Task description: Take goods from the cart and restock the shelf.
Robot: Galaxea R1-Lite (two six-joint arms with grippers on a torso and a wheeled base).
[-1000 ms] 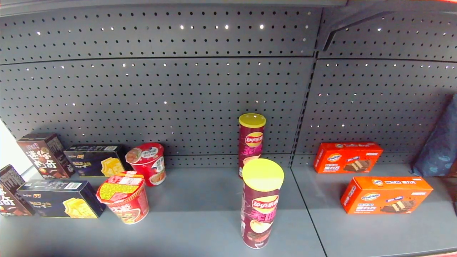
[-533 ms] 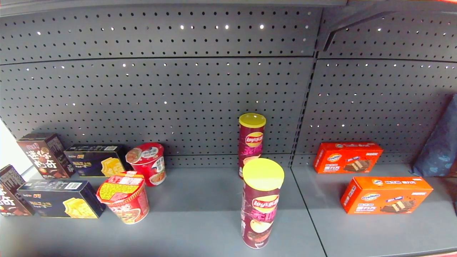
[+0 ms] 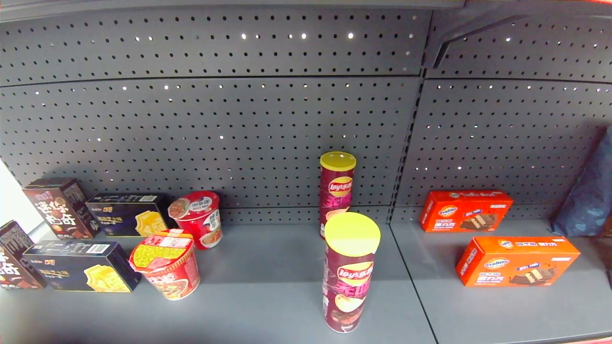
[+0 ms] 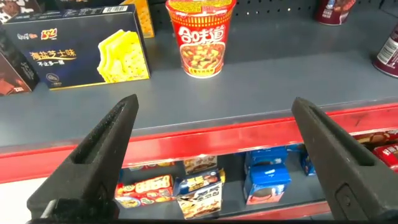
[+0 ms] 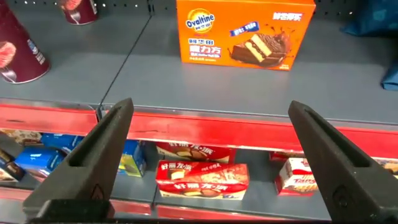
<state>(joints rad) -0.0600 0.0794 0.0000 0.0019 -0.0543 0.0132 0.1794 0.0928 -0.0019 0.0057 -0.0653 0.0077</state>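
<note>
Shelf point(image 3: 267, 296), left to right: two brown boxes point(image 3: 60, 208) at the far left end, then two dark cracker boxes point(image 3: 126, 215) one behind the other, then two red noodle cups point(image 3: 198, 217), front and rear. Two chip cans point(image 3: 337, 186) stand upright mid-shelf, one behind the other, not touching. Past the divider are two orange boxes point(image 3: 464, 210), staggered, and a blue bag point(image 3: 585, 196) leans at the right end. Left gripper point(image 4: 214, 102): jaws wide apart, nothing held, out in front of the red front lip point(image 4: 205, 134). Front noodle cup point(image 4: 200, 37) and front cracker box point(image 4: 87, 53) sit on the shelf beyond it, well clear of the fingers. Right gripper point(image 5: 210, 104): same, spread wide and empty, outside the lip. Front orange box point(image 5: 242, 34) is straight beyond it, no contact; front chip can point(image 5: 22, 53) is off to one side. Packs point(image 5: 202, 177) on the level under the lip are probably snack boxes, too small to be sure.
</note>
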